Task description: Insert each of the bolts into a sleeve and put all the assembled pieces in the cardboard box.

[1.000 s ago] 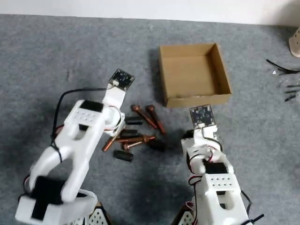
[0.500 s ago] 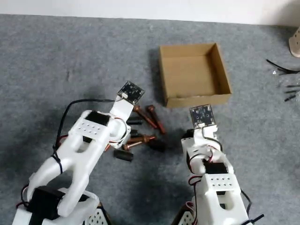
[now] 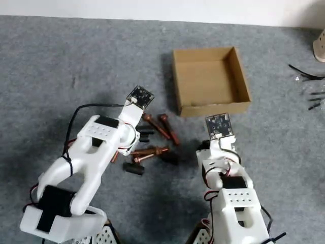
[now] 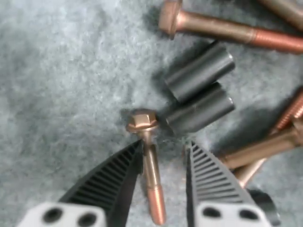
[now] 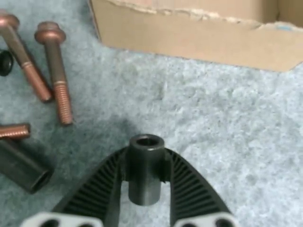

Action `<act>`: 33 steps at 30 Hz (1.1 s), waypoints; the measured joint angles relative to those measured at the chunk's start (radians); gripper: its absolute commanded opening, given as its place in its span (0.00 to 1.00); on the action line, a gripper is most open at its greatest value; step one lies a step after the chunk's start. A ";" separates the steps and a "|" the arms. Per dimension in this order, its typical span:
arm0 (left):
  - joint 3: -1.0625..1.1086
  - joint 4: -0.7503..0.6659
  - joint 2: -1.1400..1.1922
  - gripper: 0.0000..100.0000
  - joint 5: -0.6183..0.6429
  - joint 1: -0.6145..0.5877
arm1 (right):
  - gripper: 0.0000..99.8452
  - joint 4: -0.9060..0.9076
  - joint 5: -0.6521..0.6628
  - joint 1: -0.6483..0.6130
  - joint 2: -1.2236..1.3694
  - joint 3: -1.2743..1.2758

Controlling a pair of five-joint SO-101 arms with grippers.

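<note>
Right wrist view has the right gripper (image 5: pixel 145 156) closed on a black sleeve (image 5: pixel 144 177). The sleeve stands on end with its open bore turned up towards the camera, which looks meant to offer a ready socket for a bolt coming from above. It sits just in front of the cardboard box (image 5: pixel 189 40), so the carry after assembly should be short.

On the left wrist view, the left gripper (image 4: pixel 163 144) is parted to a narrow gap and straddles a copper bolt (image 4: pixel 150 179) lying flat on the grey mat (image 4: pixel 57 71). One finger (image 4: pixel 120 170) touches the shank just below the hex head, while the other stands a little off, so nothing is pinched yet. Gripping close to the head would leave the threaded end free to enter the bore.

Two spare sleeves (image 4: pixel 201 90) lie side by side, touching each other, just past the bolt's head. The nearer one is close to the free finger and could be nudged as the gap closes.

From the high view, the box (image 3: pixel 213 108) looks empty, and the loose bolts (image 3: pixel 162 126) lie between the two arms, so I judge the first pairing is still to come.
</note>
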 measured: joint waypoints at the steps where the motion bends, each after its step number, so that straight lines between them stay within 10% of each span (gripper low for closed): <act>1: 0.000 0.000 0.000 0.15 0.000 0.000 | 0.00 0.000 0.000 0.000 0.000 0.000; 33: 0.003 -0.002 0.017 0.15 0.086 -0.075 | 0.00 0.000 0.009 0.000 0.000 0.000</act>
